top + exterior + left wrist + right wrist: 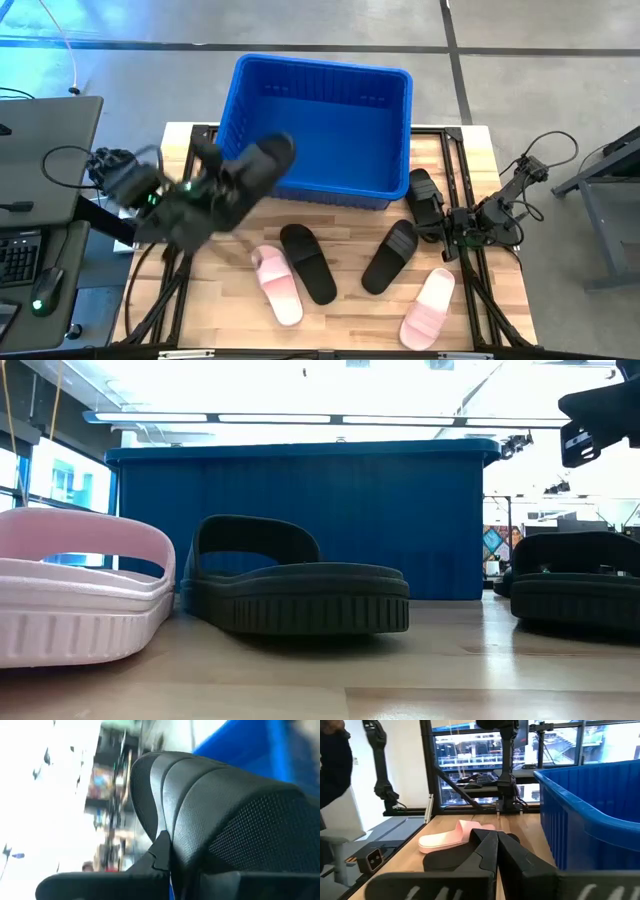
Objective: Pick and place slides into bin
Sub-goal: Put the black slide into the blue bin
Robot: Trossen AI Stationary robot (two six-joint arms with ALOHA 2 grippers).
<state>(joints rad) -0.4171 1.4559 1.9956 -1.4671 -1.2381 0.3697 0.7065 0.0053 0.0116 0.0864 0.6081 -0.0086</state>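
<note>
The blue bin (pixel 322 125) sits at the far middle of the counter (pixel 350 315), a deep rectangular plastic tub with ribbed walls and a rolled rim; its floor shows bare. At its left near corner the left gripper (pixel 232 178) holds a black slide (pixel 262 160) in the air, jaws clamped on it, and the left wrist view fills with that slide's pebbled strap. Five more slides lie on the pale wood-plank counter near the bin: a pink slide (pixel 277 284) and a second black slide (pixel 307 262) left of centre, a third black slide (pixel 391 256) and another pink one (pixel 429 308) to the right, and a fourth black slide (pixel 426 197) beside the bin's right near corner. The right gripper (pixel 449 237) waits at the right, its jaws nearly together and holding nothing. The level view shows ridged sole edges. Windows and ceiling lights lie beyond.
</note>
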